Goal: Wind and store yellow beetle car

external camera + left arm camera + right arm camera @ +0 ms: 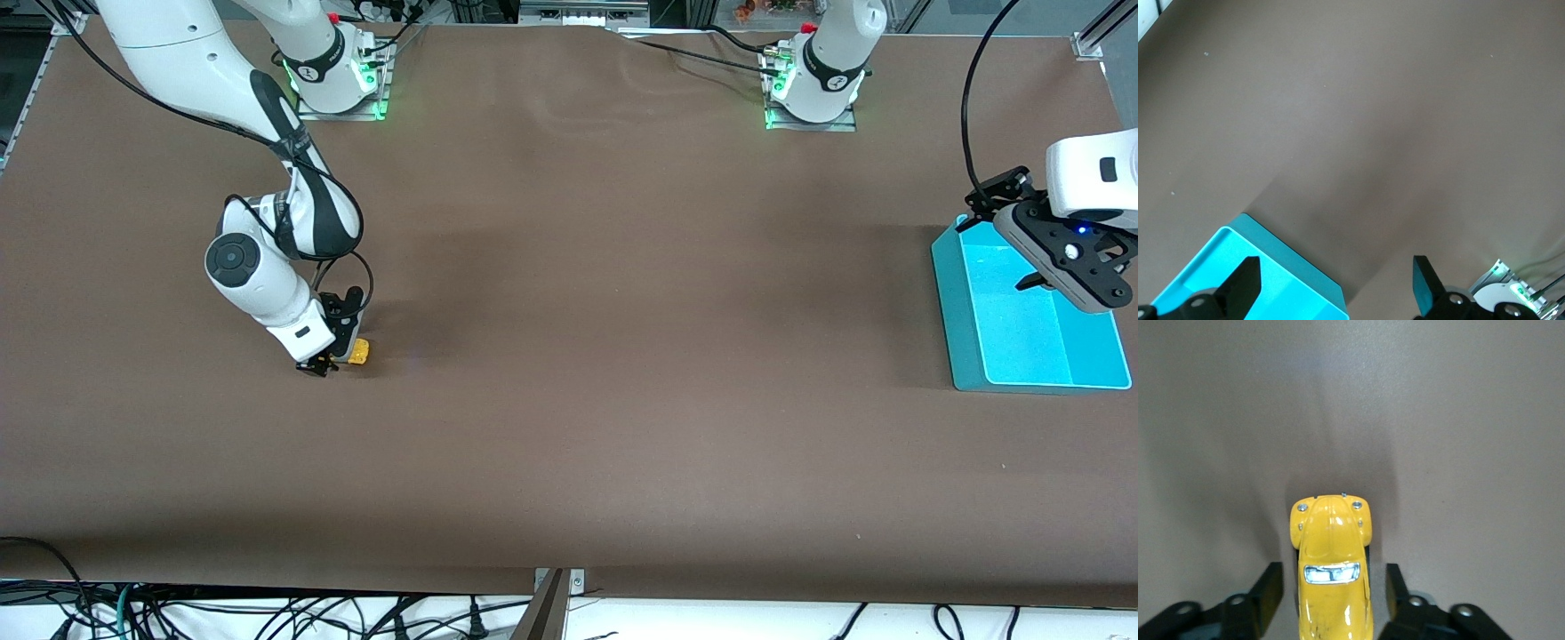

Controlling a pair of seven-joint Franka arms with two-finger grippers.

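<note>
Two grippers are being shown over a brown desk (569, 427). The right gripper (331, 357) is lowered to the desk surface near the right arm's end, about midway between the edge along the robot bases and the edge nearest the front camera. The yellow beetle car (1332, 577) is sitting on the desk there, between the two fingers (1268, 590) of that gripper. In the right wrist view a narrow gap is showing on each side of the car body, so the fingers are standing part-way closed around the car and are not yet pinching it.

The left gripper (1062, 262) is being held in the air over a turquoise tray (965, 356), which is resting near the desk edge at the left arm's end. Its fingers (1245, 283) are spread wide with nothing between them, and that arm is waiting.

The grasping step is judged to be in hand: the car is being enclosed for pick-up or for a pull-back wind. For the next move, the fingers are needing to be brought fully against the car's sides, squarely, so that the small rounded body is not squeezed out or tipped.
</note>
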